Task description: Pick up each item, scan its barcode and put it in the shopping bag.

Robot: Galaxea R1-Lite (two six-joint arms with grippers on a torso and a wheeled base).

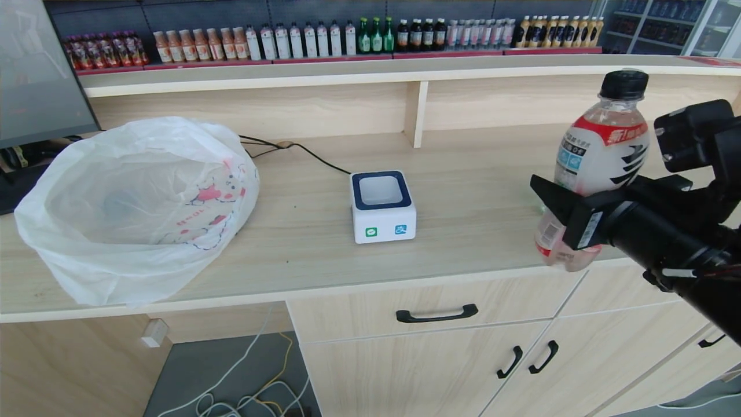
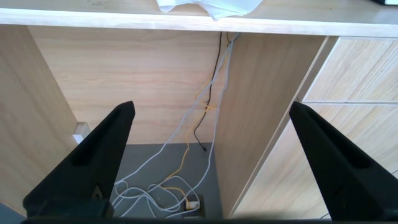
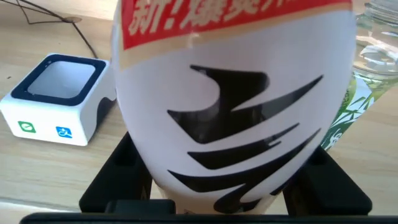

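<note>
The right gripper (image 1: 579, 223) is clamping the bottle (image 1: 602, 150) around its lower half, one black finger lying across the side facing the head camera. The bottle is standing cap-up and leaning slightly, over the right end of the table (image 1: 474, 191), with its base showing at the table's front edge. In the right wrist view the fingers (image 3: 118, 177) are pressing on both sides of the bottle's white label with red band and black streaks, and a second, clear bottle with a green label (image 3: 367, 68) is standing just beside and behind it.

The scanner (image 1: 382, 205) – a small white box with a dark blue frame around its window – is sitting near the middle of the table, well apart from the held bottle, its cable running back towards the rear. The shopping bag (image 1: 139, 202) is lying at the left end of the table, white and thin, its mouth gaping towards the camera.

The left gripper (image 2: 211, 112) is hanging below the table edge with its fingers spread wide and nothing between them – loose cables (image 2: 168, 180) are trailing over the floor beneath it
</note>
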